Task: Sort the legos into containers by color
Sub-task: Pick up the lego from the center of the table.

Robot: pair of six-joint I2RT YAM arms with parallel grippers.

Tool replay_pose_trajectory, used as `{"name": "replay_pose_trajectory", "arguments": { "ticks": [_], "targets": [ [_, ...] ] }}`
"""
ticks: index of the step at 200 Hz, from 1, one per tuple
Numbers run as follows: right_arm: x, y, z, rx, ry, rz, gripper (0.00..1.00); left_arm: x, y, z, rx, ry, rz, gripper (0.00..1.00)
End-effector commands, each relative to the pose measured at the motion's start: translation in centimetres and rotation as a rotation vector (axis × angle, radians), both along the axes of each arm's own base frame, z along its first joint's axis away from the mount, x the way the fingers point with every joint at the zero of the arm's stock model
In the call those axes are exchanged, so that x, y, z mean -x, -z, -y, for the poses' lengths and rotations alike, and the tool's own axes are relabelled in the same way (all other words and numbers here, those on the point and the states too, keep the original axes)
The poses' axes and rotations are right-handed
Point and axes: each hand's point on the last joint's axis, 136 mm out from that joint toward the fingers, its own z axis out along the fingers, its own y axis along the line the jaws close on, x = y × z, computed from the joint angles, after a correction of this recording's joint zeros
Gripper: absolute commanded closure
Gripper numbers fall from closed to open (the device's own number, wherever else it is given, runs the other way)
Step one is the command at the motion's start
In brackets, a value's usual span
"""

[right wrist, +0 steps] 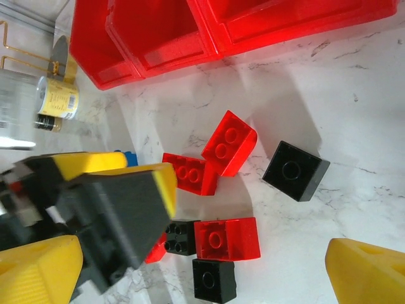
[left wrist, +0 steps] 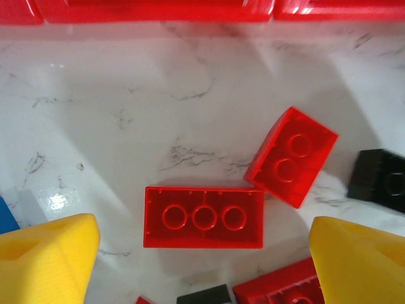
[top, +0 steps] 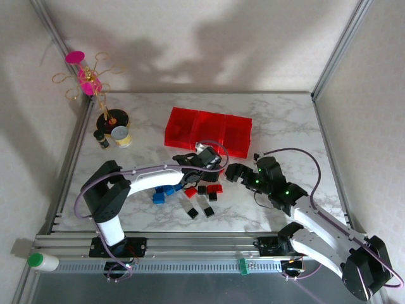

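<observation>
The left gripper (left wrist: 202, 263) hung spread wide over the long red brick (left wrist: 204, 216), lower centre. It should close squarely across it, I'd say, sparing the tilted red brick (left wrist: 290, 156) crowding its upper-right corner.

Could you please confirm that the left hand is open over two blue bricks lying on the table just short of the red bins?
Not quite: the left wrist view shows that the long brick and the short brick under the open left hand are red, not blue. The rest stands: they lie on the table just short of the red bins.
</observation>
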Motion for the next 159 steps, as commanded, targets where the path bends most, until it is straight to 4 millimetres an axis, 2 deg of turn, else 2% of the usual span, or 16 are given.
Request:
{"name": "replay_pose_trajectory", "arguments": {
  "ticks": [1, 60, 112, 159],
  "targets": [
    [0.3, 0.3, 0.6, 0.000, 0.019, -0.014, 0.01, 0.0, 1.3, 0.2, -0.067, 0.034, -0.026, 0.11],
    [0.3, 0.4, 0.9, 0.003, 0.025, -0.015, 0.01, -0.5, 3.6, 0.7, -0.116, 0.045, -0.049, 0.09],
    [0.2, 0.5, 0.7, 0.001, 0.017, -0.014, 0.01, -0.7, 4.8, 0.5, -0.141, 0.036, -0.057, 0.16],
    [0.1, 0.5, 0.6, 0.000, 0.014, -0.013, 0.01, -0.4, 4.8, 0.1, -0.145, 0.030, -0.061, 0.22]
  ]
}}
